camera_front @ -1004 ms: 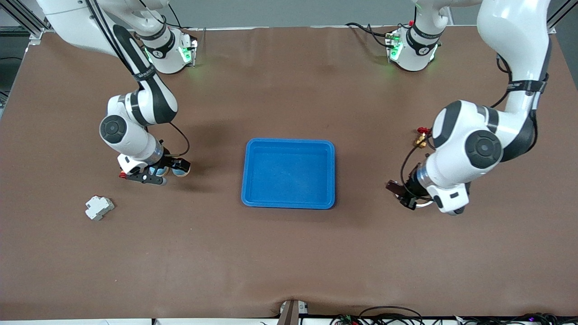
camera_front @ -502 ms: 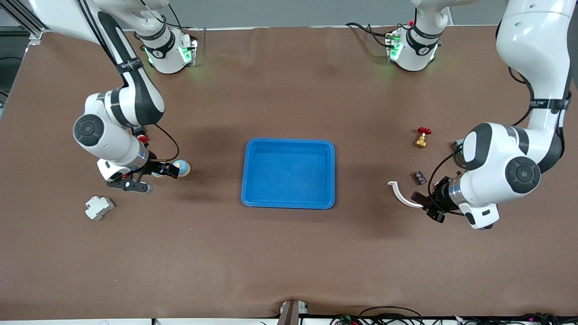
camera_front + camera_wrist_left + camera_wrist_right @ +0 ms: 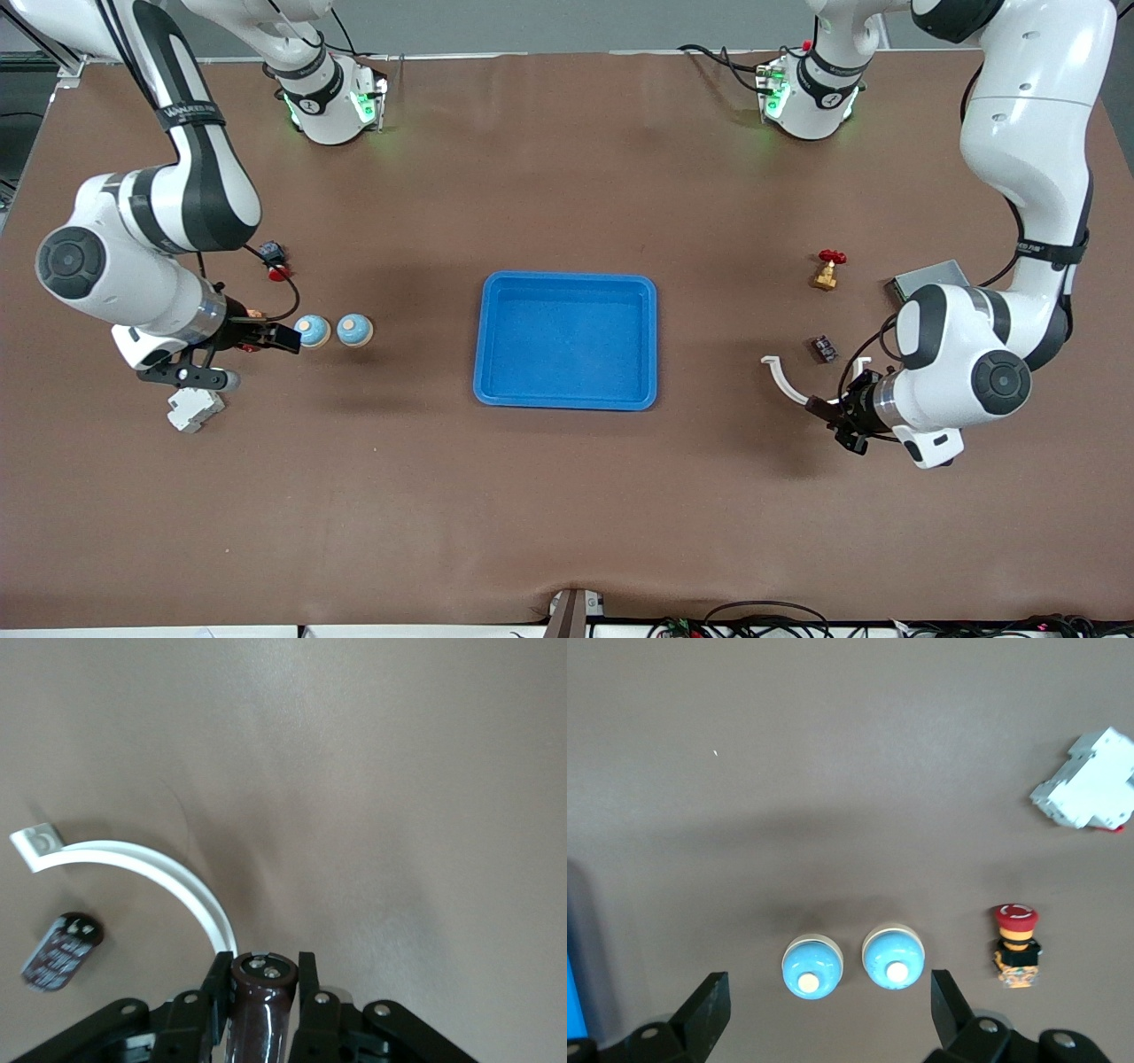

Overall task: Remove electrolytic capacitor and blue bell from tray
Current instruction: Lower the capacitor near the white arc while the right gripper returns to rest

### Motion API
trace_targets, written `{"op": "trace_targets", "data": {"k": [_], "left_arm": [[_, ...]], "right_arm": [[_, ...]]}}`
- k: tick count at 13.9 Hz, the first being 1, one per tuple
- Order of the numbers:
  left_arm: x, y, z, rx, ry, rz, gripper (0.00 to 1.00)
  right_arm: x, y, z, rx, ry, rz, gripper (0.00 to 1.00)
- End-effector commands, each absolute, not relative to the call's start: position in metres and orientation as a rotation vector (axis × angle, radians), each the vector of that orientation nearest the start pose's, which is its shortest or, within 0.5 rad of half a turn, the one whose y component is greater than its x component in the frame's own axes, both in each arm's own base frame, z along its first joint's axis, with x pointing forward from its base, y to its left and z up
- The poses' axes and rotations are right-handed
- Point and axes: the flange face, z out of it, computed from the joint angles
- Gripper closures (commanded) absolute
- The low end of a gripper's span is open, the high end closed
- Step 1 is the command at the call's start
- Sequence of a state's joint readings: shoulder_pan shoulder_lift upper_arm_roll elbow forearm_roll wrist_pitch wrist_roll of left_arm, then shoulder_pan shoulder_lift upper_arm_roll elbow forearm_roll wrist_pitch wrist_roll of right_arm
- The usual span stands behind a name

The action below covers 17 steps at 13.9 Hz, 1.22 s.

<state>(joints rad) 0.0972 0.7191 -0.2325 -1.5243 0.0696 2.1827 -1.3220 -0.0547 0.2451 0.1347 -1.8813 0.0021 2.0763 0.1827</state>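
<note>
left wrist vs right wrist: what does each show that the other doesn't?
Only left wrist: the left end effector shut on a dark capacitor, a second capacitor lying on the table, and a curved white plastic strip.
Only right wrist: two blue bells side by side, a red emergency-stop button, a white breaker block, and the open right end effector over the bells.
Shared: only the brown table surface.
</note>
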Motion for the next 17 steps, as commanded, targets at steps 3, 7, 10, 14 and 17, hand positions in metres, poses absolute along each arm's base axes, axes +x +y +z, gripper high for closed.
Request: {"op": "trace_targets", "data": {"k": [3,7,10,14,17], "left_arm": [[0.705,-0.062,0.215,-2.633,-1.691,0.104,1.00],[0.705,-0.049,0.208,-2.609,-1.697,0.098,1.00],[0.711,-0.050,0.201,-2.611,-1.739,0.062,1.00],[0.720,-0.052,0.204,-2.493,-1.936,0.044,1.00],[0.720,-0.054,0.198,-2.401,-2.039,0.043,1.00]], "right_arm": [[0.597,0.025,0.435,-3.118,0.089,0.081,0.00],[0.596,0.003,0.502,-3.125,0.044,0.180,0.00],[0.586,-0.005,0.542,-3.134,0.020,0.119,0.00],[0.571,-0.020,0.577,-3.143,-0.001,0.057,0.00],[0.559,-0.020,0.595,-3.145,0.009,0.036,0.00]]}}
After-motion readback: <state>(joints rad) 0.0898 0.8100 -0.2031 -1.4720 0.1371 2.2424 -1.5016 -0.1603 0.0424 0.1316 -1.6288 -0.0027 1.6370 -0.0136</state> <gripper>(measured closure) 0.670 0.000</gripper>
